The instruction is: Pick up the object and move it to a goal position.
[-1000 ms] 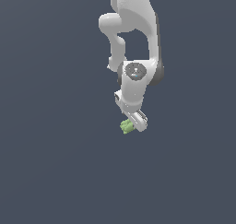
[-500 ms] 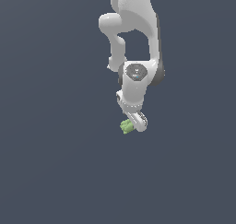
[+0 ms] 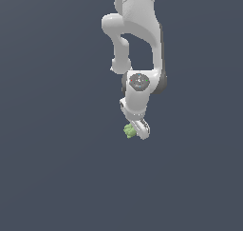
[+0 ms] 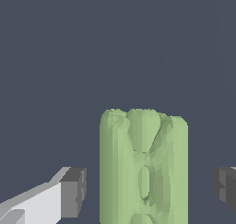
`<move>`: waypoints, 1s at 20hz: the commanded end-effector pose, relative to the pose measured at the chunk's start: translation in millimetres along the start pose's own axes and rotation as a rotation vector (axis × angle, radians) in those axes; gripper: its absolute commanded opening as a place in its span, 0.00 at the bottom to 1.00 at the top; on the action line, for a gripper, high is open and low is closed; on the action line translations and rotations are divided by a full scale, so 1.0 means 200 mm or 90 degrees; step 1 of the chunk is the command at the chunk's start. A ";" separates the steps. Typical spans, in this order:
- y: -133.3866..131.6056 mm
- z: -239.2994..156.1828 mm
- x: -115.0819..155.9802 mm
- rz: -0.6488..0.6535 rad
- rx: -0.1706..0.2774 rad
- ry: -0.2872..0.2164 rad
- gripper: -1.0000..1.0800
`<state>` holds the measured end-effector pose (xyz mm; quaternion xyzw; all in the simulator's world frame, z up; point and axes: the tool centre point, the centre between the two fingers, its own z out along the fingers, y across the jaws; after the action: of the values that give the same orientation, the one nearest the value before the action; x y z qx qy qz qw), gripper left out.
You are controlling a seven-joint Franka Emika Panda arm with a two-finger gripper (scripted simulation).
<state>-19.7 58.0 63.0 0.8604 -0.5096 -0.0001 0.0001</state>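
Wrist view gives me the light-green ridged object standing between the gripper's dark pads, jaws spread with clear gaps on both sides, while outside I see it just beside the white arm's fingertips.

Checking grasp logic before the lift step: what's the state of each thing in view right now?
Small light-green lumpy ridged block: sits between the fingers, visible gaps on both sides, not gripped.
White Panda end effector: open, dark finger pads clear of the block on each side.
White robot arm: reaching down, end effector at the block in the exterior view.
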 end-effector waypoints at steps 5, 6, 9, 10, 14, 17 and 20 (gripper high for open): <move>0.00 0.09 0.00 0.001 0.000 0.000 0.96; 0.00 0.09 0.00 0.001 0.000 0.000 0.96; 0.00 0.09 0.00 0.001 0.000 0.000 0.00; 0.00 0.09 0.00 0.001 0.000 0.000 0.00; 0.00 0.09 0.00 0.001 0.000 0.000 0.00; -0.01 0.09 0.00 0.001 0.002 0.000 0.00; -0.01 0.07 -0.01 0.001 0.002 0.000 0.00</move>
<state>-18.5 59.0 46.4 0.8600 -0.5104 0.0004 -0.0004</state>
